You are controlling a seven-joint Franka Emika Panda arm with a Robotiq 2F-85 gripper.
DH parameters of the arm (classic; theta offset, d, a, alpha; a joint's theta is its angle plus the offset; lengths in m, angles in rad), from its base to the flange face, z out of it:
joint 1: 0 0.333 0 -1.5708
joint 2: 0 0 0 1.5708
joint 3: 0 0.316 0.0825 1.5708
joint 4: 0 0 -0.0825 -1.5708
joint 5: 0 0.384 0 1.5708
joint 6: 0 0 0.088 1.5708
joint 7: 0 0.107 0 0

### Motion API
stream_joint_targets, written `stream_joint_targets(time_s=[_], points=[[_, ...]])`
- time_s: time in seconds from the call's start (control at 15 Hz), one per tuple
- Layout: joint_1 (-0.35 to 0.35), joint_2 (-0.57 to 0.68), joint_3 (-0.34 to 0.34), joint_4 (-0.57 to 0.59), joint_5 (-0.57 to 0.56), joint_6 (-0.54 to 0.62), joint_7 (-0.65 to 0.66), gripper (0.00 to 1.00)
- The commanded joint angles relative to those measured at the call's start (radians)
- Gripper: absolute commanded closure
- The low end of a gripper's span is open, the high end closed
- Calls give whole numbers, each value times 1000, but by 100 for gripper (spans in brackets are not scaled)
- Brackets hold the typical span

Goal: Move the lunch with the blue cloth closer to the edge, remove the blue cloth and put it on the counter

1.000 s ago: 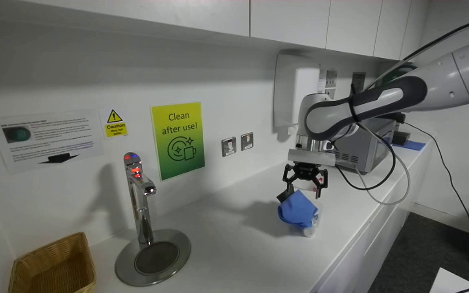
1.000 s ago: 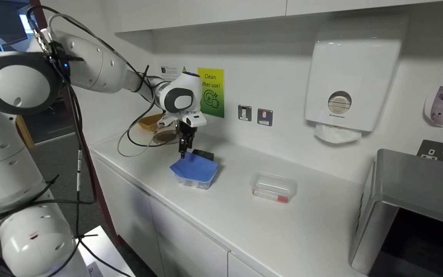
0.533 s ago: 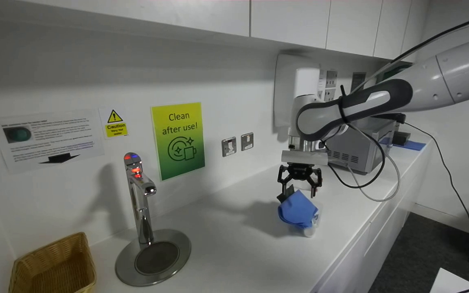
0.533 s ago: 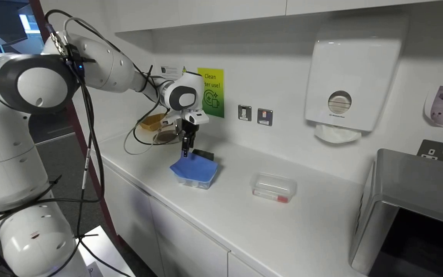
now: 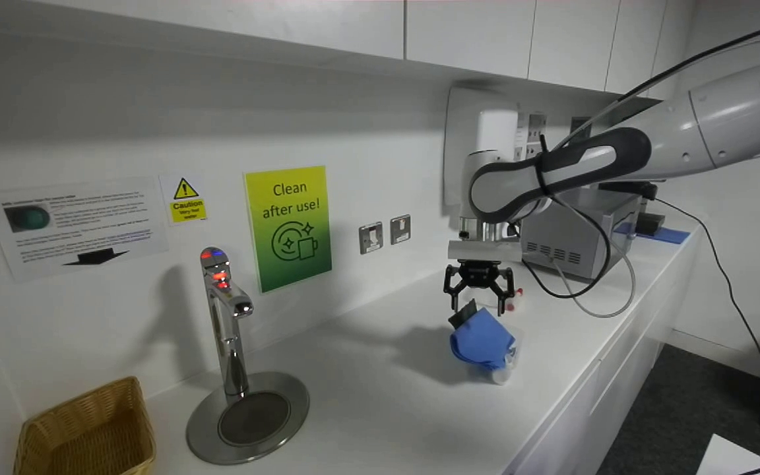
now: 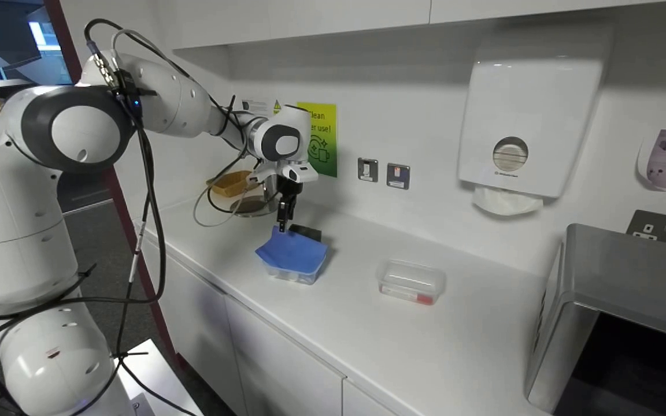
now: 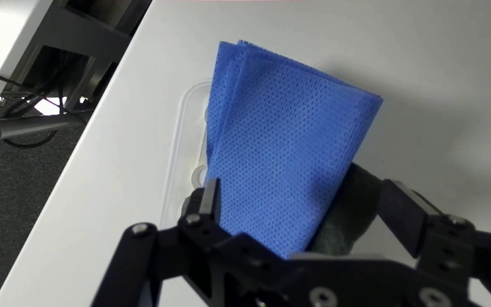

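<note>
Black fingers [image 7: 403,213] stand spread wide, released, and the gripper [image 7: 301,196] points down above one end of the blue cloth [image 7: 279,145]. In the wrist view the cloth runs from between the two fingertips out past them. One finger overlaps the cloth's long side nearest the edge [image 7: 83,138]; the other stands off the opposite side, with a dark piece [image 7: 350,211] between it and the cloth. I cannot tell what that piece is, nor whether either tip brushes anything.

Folded in layers, the cloth lies over the lunch [image 6: 289,274], a low clear box, and hides most of it. A strip of the box shows along the side toward the edge, with pale round shapes [image 7: 199,175] inside. In both exterior views the lunch sits on the white counter [image 5: 380,409], near the edge, with a band of counter between the two.

Farther out, a second clear tub [image 6: 411,280] with a red patch stands well apart from the lunch, between it and the grey microwave [image 6: 622,277]. Along the counter in the opposite direction are a round steel sink [image 5: 205,422], a tap [image 5: 225,323] and a wicker basket [image 5: 83,419], the basket farthest off. On the white wall [image 6: 402,104] behind, a towel dispenser [image 6: 535,110] and a green-and-yellow sign [image 5: 287,227] are fixed, with two metal switch plates [image 6: 367,170] between them.
</note>
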Motion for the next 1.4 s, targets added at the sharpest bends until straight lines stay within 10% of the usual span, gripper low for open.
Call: stream_joint_targets(time_s=[0.0,1.33], points=[[19,27,-5,65,-23,-56,-15,0],[78,114,-1,172,-47,-181,-23,0]])
